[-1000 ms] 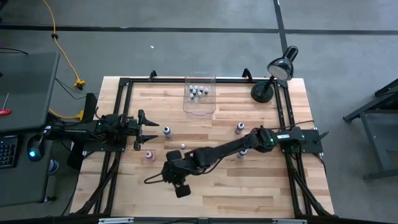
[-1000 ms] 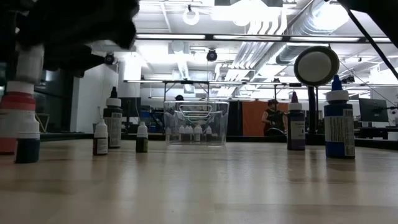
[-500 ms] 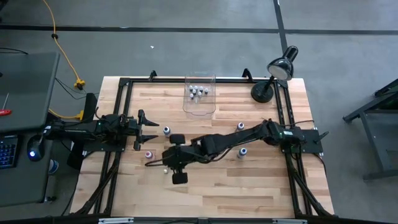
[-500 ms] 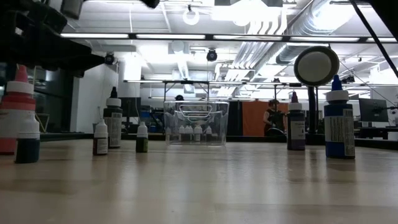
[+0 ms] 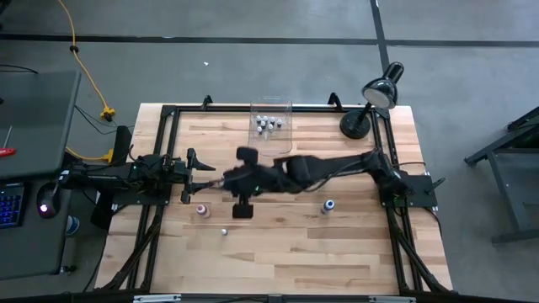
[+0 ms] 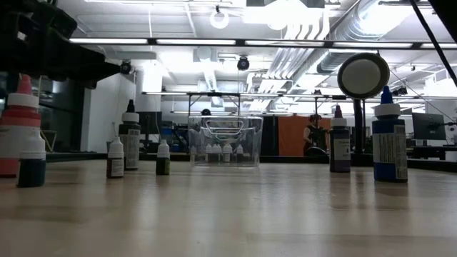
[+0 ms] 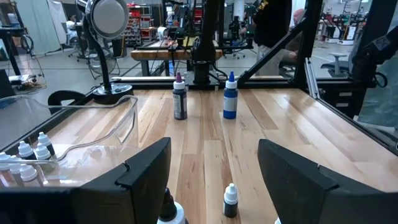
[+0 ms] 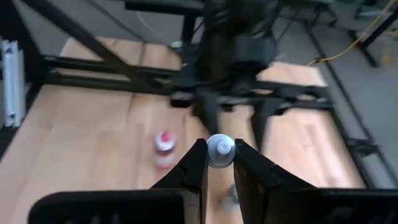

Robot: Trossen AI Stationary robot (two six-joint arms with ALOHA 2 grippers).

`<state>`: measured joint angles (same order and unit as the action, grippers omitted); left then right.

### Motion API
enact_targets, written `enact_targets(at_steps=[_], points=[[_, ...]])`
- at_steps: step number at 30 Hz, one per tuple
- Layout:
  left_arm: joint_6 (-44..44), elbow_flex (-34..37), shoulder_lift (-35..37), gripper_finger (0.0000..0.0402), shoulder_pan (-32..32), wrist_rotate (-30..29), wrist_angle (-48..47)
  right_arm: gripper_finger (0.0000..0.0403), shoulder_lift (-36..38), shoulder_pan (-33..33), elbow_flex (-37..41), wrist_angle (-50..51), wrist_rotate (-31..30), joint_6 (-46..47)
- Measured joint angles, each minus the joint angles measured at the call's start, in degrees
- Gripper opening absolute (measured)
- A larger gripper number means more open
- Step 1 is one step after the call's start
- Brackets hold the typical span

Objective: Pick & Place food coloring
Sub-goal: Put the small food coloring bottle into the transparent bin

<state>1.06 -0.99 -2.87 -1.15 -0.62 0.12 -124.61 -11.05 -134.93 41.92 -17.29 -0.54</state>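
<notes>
the right gripper is up over the middle of the table, pinching a small food coloring bottle between its two fingers; the whitish cap sits right in the gap, touching both. from above, that gripper hangs just in front of the left gripper, which waits with its fingers spread apart at the table's left side. more bottles stand loose on the wood: a pink one near the left gripper, a blue one off to the right, and a tiny one nearer the front edge. several bottles already sit inside the clear bin at the far edge, well apart from the held one.
</notes>
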Motion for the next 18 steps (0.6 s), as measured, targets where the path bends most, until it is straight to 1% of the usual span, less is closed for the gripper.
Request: enact_targets(at_steps=[7, 14, 18], points=[[0.0, 0.0, 0.0, 0.0239, 0.0, 0.0, 0.0, 0.0046, 4.4, 6.0, 0.0, 3.4, -0.8, -6.8], [0.0, 0.0, 0.0, 0.0239, 0.0, 0.0, 0.0, 0.0046, 8.3, 12.2, 0.0, 12.6, -1.5, -10.0], [0.0, 0.0, 0.0, 0.0239, 0.0, 0.0, 0.0, 0.0046, 8.8, 15.4, 0.0, 15.1, -1.8, -8.8]])
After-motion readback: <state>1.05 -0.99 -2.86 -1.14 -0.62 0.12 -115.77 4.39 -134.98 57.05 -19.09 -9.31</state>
